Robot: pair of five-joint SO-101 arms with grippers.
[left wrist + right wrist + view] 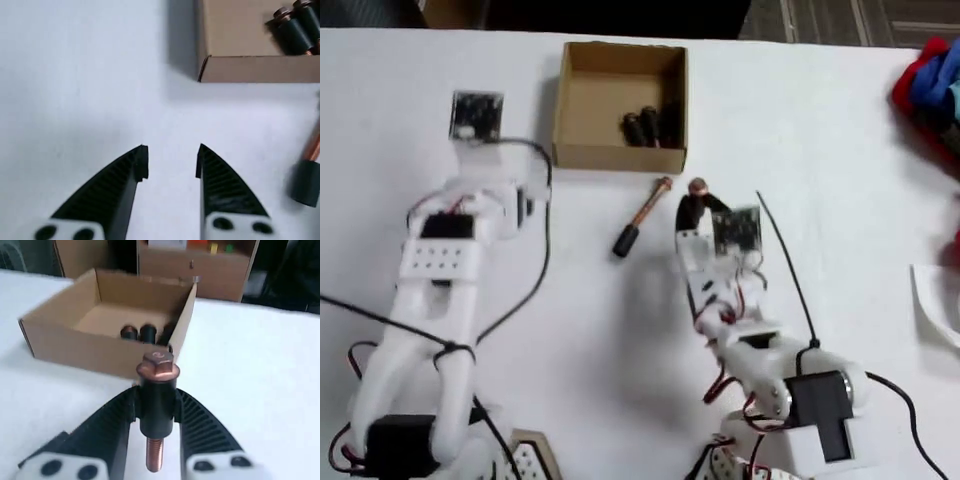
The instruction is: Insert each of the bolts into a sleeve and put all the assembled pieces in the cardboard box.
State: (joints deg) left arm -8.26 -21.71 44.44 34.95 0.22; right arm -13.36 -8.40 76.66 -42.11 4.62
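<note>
Assembled pieces [648, 126] in cardboard box [618, 157], bolt [643, 215] before it (on table [860, 150])

The left arm [435, 290] stretches forward, the left gripper [171, 161] held low with its jaws apart. The right arm [750, 340] leans inward; the right gripper [156, 412] pinches a sleeve [157, 395] from both sides, seemingly upright.
</note>
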